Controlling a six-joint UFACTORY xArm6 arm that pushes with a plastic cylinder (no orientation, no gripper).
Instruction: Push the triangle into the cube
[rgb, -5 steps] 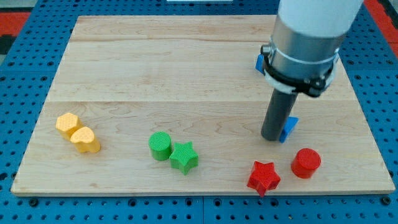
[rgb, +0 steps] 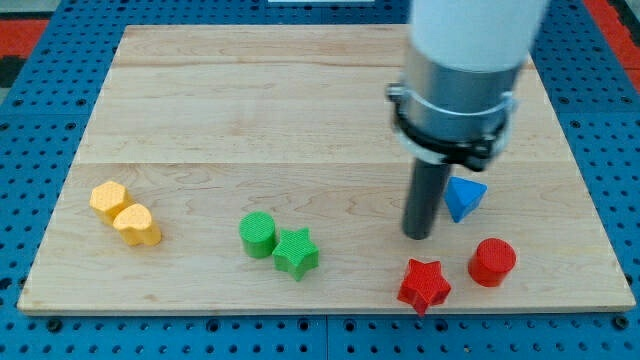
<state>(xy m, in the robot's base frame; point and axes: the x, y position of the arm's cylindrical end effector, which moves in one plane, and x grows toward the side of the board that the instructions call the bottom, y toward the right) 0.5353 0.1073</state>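
Note:
The blue triangle (rgb: 464, 197) lies on the wooden board (rgb: 250, 110) at the view's right, fully in sight. My tip (rgb: 420, 237) rests on the board just to the left of the triangle and a little below it, with a small gap between them. No cube shows in this frame; the wide arm body (rgb: 455, 80) covers the board above the triangle.
A red star (rgb: 424, 285) and a red cylinder (rgb: 492, 261) lie below the tip and triangle. A green cylinder (rgb: 258, 234) and a green star (rgb: 296, 252) touch at bottom centre. A yellow hexagon (rgb: 108, 198) and a yellow heart (rgb: 136, 225) sit at the left.
My tip has moved left, off the triangle, which now shows whole. The arm body has shifted left and covers the blue block that showed beside it before.

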